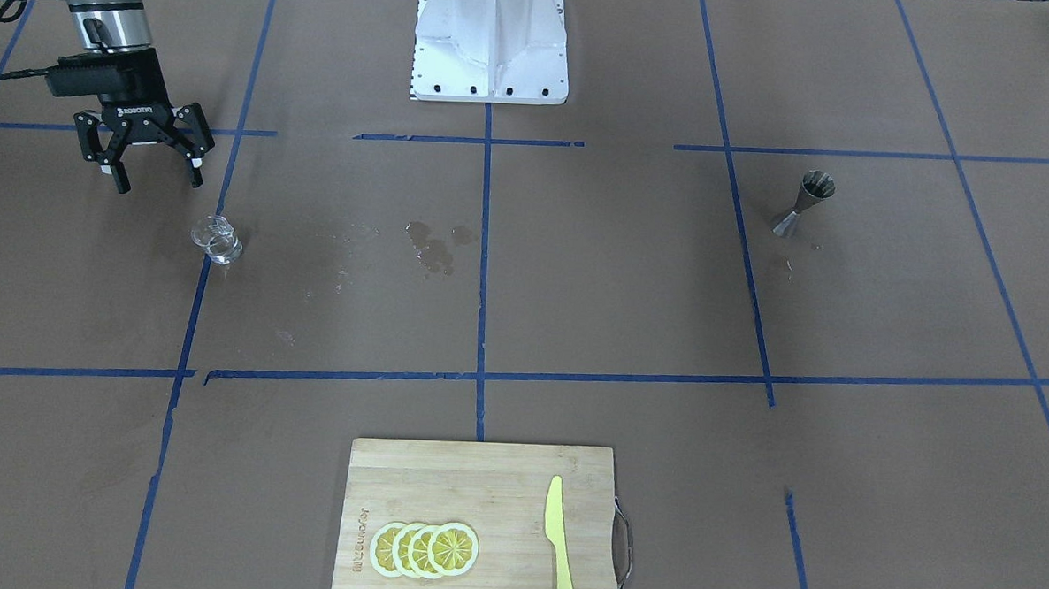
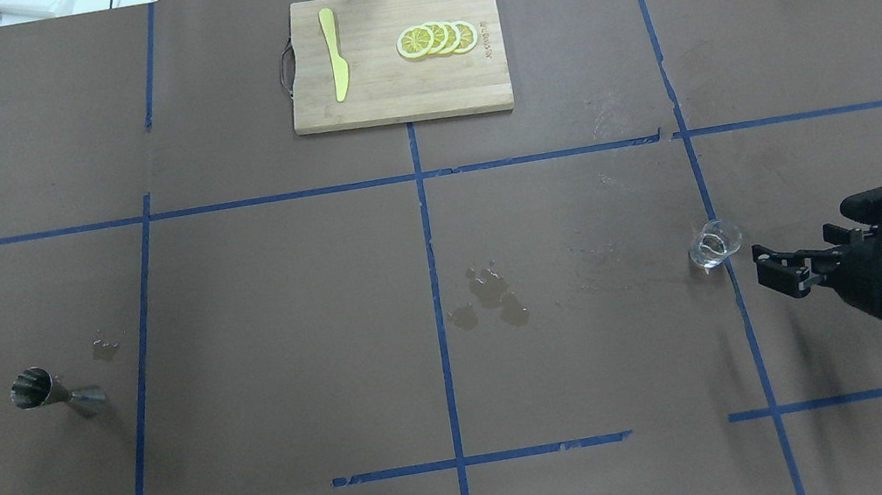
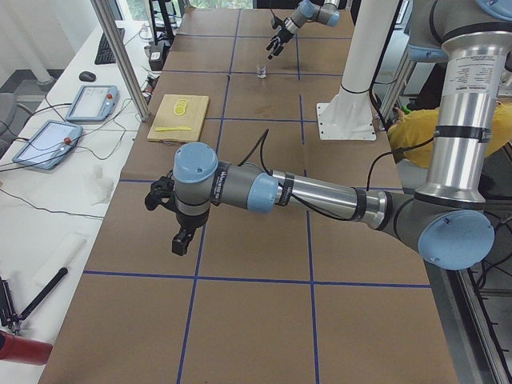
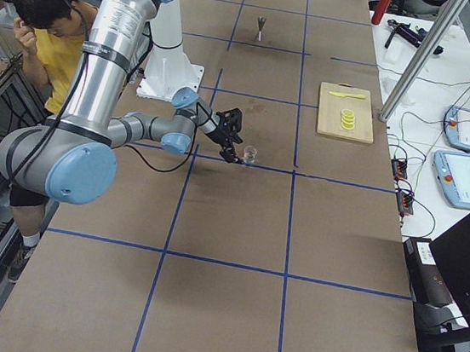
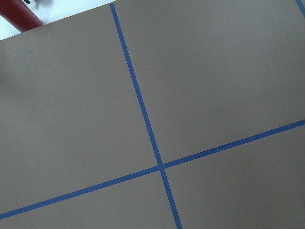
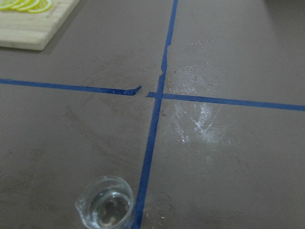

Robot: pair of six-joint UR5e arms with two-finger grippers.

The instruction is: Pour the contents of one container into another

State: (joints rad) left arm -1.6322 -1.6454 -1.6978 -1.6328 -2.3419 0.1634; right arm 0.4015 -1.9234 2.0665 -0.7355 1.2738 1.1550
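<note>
A small clear glass with a little liquid stands on the brown table, also seen in the overhead view and at the bottom of the right wrist view. My right gripper hangs open and holds nothing, a short way behind the glass and above table level. A steel jigger stands upright on the other side of the table, untouched. My left gripper shows only in the exterior left view, far from both vessels, and is open.
A wooden cutting board with lemon slices and a yellow knife lies at the far middle edge. Wet spots mark the table centre. Blue tape lines grid the surface. The robot base stands mid-table.
</note>
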